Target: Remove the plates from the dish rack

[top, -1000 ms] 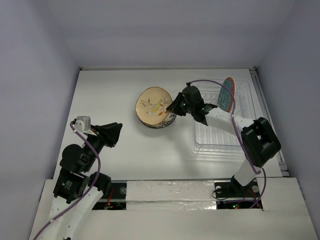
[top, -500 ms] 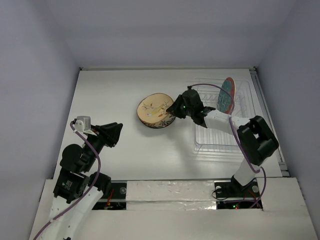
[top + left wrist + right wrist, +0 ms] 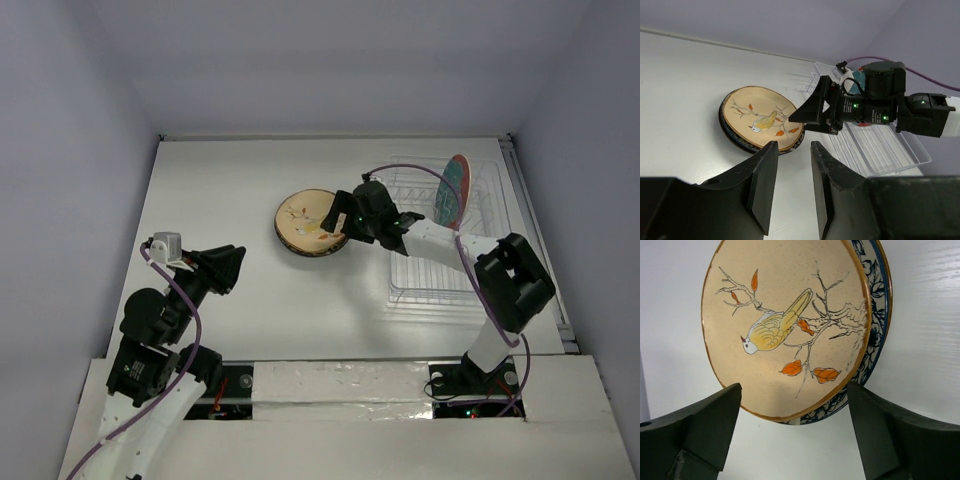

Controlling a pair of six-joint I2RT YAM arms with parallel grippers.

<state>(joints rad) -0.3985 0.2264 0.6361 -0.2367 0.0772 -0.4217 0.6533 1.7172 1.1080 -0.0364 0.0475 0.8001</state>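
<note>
From above, shows the cream-yellow plate (image 3: pixel 305 220) lying on the surface (image 3: pixel 220 180) left of the dish rack (image 3: pixel 440 272), the right pincer (image 3: pixel 335 218) at its right rim, and a red-and-teal plate (image 3: pixel 452 190) upright at the rack's far end

From the left wrist, shows the left pincer (image 3: pixel 793 146) slightly parted, holding nothing, well short of that plate

From the right wrist, shows the right pincer (image 3: pixel 792 390) spread wide and empty, the bird-painted plate resting on a blue-patterned plate (image 3: pixel 877 305)
</note>
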